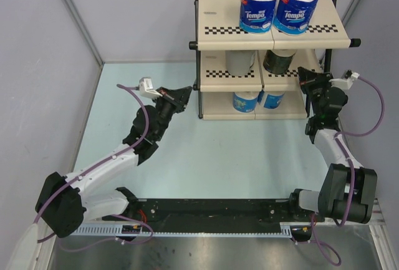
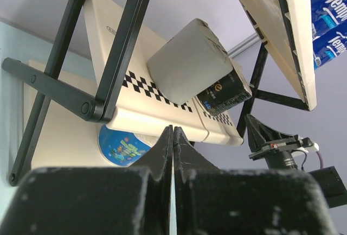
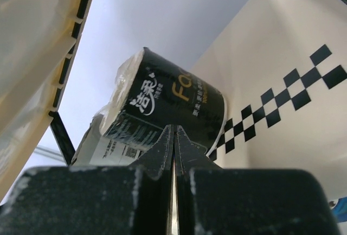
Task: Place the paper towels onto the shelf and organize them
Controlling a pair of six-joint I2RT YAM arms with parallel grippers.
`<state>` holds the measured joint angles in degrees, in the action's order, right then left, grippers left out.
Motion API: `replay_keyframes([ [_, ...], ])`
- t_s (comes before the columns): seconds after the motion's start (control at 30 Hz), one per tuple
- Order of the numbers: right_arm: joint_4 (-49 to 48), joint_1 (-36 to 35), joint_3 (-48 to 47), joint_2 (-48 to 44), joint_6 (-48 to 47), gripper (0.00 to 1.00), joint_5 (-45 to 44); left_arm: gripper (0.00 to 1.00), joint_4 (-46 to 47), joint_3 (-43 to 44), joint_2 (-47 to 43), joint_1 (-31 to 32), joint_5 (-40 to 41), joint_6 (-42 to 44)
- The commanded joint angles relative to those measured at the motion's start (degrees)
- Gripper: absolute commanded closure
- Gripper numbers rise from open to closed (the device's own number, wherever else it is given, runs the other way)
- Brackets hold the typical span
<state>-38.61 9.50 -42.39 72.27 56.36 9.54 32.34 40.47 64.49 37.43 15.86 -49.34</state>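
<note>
The shelf (image 1: 324, 36) stands at the back right of the table. Two blue-wrapped Tempo rolls (image 1: 259, 6) (image 1: 297, 8) stand on its top tier. A grey roll (image 1: 239, 61) and a dark-wrapped roll (image 1: 278, 62) sit on the middle tier. Two blue-wrapped rolls (image 1: 245, 101) (image 1: 272, 99) sit on the bottom tier. My left gripper (image 1: 185, 91) is shut and empty just left of the shelf frame; its wrist view shows the grey roll (image 2: 190, 64) and dark roll (image 2: 225, 91). My right gripper (image 1: 304, 72) is shut and empty at the shelf's right side, facing the dark roll (image 3: 168, 110).
Grey walls enclose the pale blue table (image 1: 206, 158) on the left, back and right. A black rail (image 1: 212, 211) with the arm bases runs along the near edge. The shelf's black frame bars (image 2: 108, 61) are close in front of the left wrist.
</note>
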Motion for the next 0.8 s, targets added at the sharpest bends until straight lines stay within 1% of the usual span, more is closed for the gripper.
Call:
replay_keyframes([
  [0.0,-5.5,-0.4,-2.5,1.9,0.9,1.00,-3.1,1.00,0.5,-0.5,-2.1,-0.7,-1.3,0.7],
  [0.17,-4.7,-2.3,-5.1,4.8,0.2,1.00,-5.6,1.00,-0.1,-0.7,-3.0,-1.2,-1.4,0.8],
  [0.47,-5.0,-5.1,-9.7,9.5,-0.6,1.00,-6.4,1.00,-1.0,-1.5,-4.4,-2.3,-1.5,0.7],
  [0.77,-4.4,-7.2,-11.0,10.6,-1.7,1.00,-7.0,1.00,-1.4,-1.9,-4.7,-3.0,-2.1,0.5],
])
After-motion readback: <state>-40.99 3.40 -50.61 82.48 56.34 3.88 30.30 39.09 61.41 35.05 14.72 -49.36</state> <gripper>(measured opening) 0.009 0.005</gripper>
